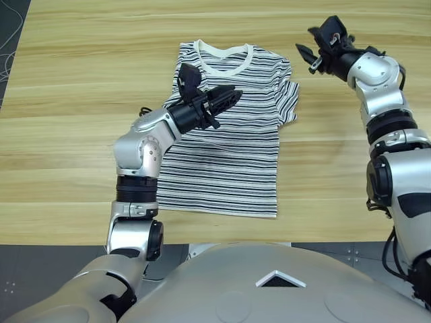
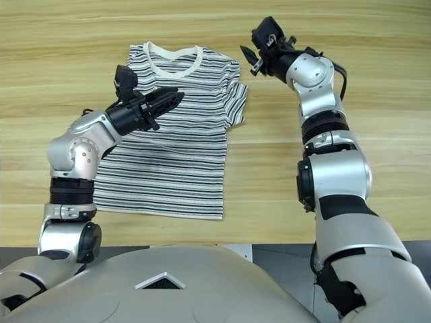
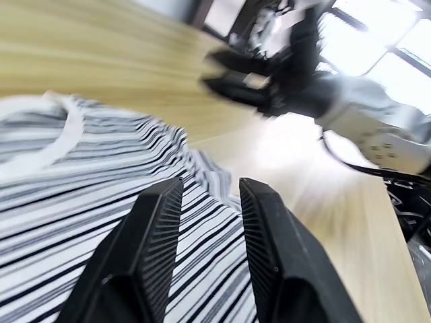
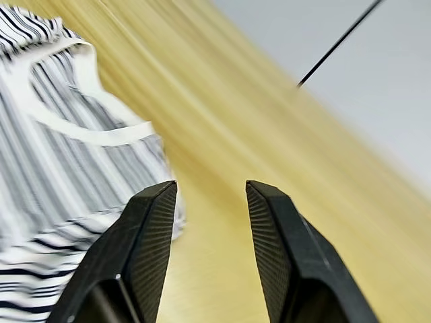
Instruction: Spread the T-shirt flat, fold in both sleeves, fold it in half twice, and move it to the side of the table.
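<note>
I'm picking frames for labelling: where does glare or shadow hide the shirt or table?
Left wrist view: light from the windows washes out the table beyond the left gripper, but the shirt shows its stripes plainly. Both eye views: even light, no glare, no heavy shadow on shirt or table. Right wrist view: no glare.

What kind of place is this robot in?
Probably a robotics lab or test room: a plain wooden table with a striped T-shirt, loose cable on the grey floor, bright windows behind.
</note>
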{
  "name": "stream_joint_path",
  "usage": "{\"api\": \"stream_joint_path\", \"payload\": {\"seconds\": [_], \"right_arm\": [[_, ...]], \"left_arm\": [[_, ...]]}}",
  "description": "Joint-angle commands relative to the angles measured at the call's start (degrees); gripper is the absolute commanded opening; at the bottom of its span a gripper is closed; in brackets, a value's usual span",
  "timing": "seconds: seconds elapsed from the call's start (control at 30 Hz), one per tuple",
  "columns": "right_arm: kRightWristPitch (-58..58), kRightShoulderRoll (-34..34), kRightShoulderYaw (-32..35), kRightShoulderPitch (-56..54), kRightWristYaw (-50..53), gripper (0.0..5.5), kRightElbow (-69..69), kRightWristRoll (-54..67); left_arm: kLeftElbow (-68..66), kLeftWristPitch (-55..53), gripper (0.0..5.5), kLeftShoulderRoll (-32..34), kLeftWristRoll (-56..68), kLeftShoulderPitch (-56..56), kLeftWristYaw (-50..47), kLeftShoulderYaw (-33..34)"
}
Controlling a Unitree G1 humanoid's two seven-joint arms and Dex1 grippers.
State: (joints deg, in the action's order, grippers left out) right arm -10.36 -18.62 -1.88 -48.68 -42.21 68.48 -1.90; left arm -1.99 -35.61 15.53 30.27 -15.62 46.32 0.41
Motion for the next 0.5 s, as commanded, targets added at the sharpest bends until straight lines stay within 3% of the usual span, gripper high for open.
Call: {"api": "stream_joint_path", "payload": {"seconds": [0.03, 0.5], "right_arm": [[11.4, -0.04, 4.61, -1.26, -4.32, 1.91, 1.47, 5.15], [14.97, 2.89, 3.71, 1.19, -1.62, 1.91, 4.21, 2.69]], "left_arm": [[2.57, 1.46, 1.55, 3.31, 1.19, -0.58, 0.37, 3.69], [1.24, 1.9, 1.55, 4.16, 1.3, -0.6, -2.88, 7.15]]}}
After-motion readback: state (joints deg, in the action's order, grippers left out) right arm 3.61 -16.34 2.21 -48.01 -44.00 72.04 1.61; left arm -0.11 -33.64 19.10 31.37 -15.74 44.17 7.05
